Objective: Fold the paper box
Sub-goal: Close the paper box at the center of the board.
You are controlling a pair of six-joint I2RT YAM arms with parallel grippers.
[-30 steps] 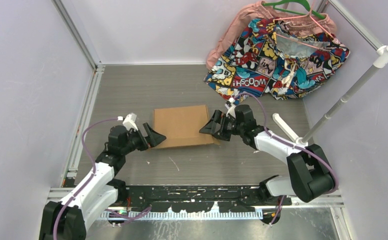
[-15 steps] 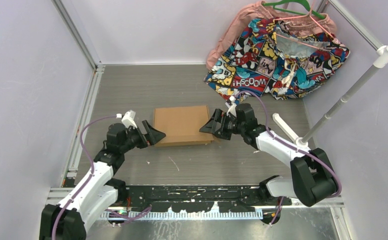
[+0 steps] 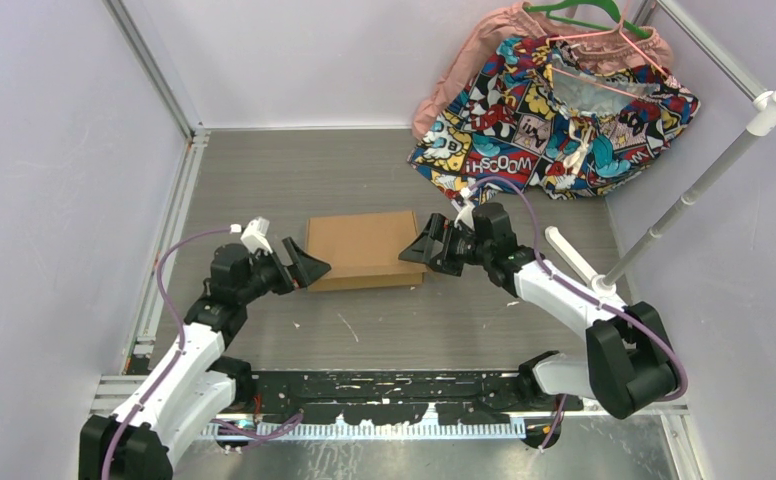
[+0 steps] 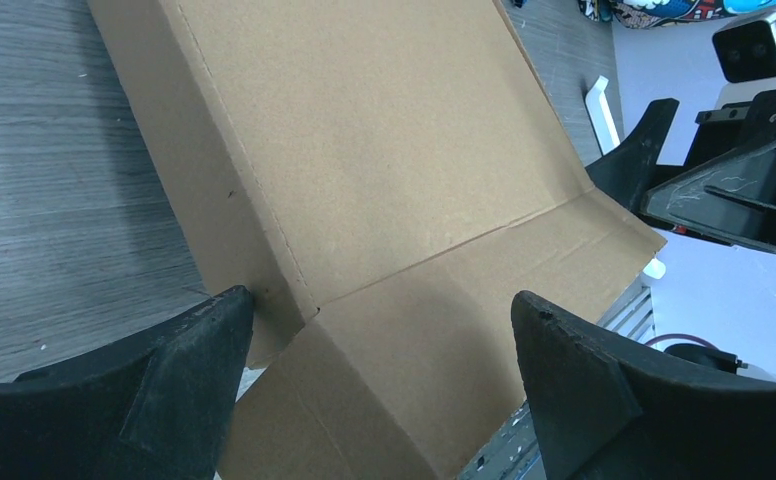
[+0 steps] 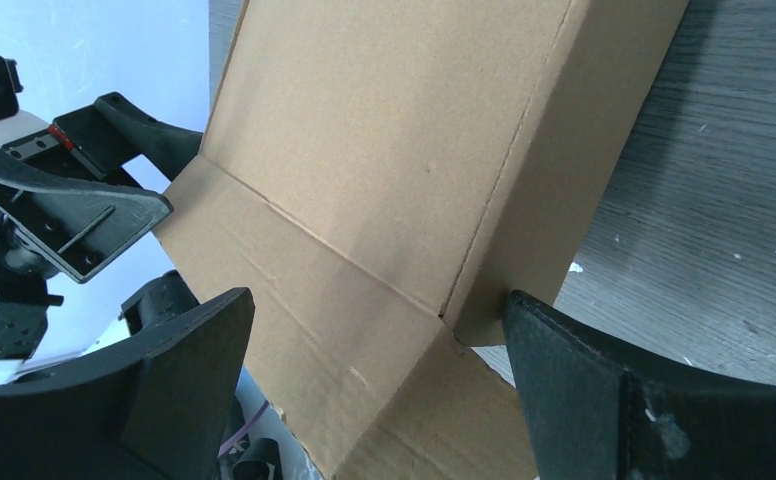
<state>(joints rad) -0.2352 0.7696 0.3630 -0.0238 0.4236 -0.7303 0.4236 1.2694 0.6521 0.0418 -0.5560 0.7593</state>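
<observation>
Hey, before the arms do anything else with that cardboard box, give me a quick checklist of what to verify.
1. Open left end effector: ok.
2. Open right end effector: ok.
3. The box lies between them, one at each end: ok.
4. Grip on the box: not ok, neither has closed on it.
5. All flaps folded down: cannot tell.
6. The clothes lie apart from the box: ok.

The left arm (image 3: 182, 368) and right arm (image 3: 564, 290) have white links, black joints, looping purple cables (image 3: 158, 275) and black wedge-shaped fingers (image 4: 114, 400).
</observation>
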